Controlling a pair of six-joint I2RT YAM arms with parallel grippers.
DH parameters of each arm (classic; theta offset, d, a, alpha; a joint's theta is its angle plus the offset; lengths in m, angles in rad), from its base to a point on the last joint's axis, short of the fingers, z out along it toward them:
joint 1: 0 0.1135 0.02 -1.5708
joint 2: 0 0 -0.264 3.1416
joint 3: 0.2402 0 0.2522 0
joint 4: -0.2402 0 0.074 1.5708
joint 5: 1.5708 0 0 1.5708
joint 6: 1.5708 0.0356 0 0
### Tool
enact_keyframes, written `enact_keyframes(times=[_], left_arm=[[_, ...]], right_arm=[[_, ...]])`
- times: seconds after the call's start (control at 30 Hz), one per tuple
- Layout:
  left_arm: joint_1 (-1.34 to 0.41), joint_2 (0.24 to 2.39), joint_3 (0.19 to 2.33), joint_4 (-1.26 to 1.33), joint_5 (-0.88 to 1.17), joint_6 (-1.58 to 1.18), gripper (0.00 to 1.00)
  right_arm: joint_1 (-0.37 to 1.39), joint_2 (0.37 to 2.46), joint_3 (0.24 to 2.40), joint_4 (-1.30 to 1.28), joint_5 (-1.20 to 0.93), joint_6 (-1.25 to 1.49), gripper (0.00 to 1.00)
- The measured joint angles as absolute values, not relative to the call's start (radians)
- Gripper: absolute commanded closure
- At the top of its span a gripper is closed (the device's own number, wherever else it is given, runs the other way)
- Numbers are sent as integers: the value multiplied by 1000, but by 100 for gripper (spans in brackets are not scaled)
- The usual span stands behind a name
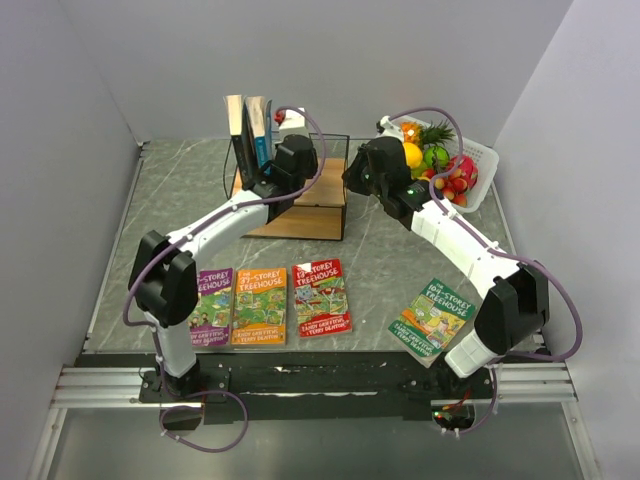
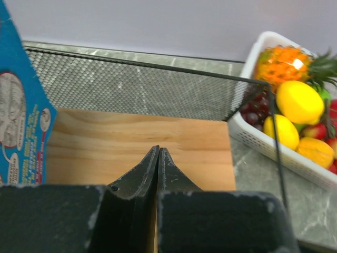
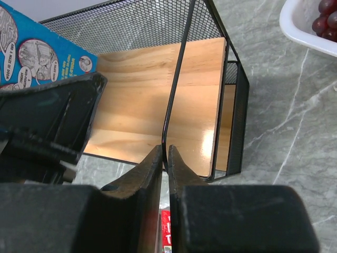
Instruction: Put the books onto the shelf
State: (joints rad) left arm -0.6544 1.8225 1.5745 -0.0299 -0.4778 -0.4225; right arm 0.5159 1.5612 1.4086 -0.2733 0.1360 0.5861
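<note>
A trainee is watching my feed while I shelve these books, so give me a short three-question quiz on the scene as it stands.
1. How many books lie flat on the table, off the shelf?
2. True or false: both pincers stand wide open.
3. Which flat book lies nearest the right arm's base? A purple, B orange, C green.

Key:
1. Four.
2. False: the left pincer and the right pincer are both shut.
3. C, the green book.
</note>
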Motion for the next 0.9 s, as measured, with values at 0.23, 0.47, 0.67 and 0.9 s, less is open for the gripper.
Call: enact_keyframes(times=[0.23, 0.47, 0.67, 0.9], left_arm=[[-612, 1864, 1622, -91, -517, -464, 90], [-567, 1876, 1643, -161, -572, -514, 80], [-546, 1892, 1660, -210, -635, -550, 74], [-548, 1896, 1660, -215, -690, -572, 76]], right_arm=[[513, 1562, 1409, -271, 126, 586, 85], [512, 1562, 1409, -271, 126, 586, 85], [512, 1562, 1408, -271, 126, 586, 85], [509, 1562, 1408, -270, 118, 590, 85]])
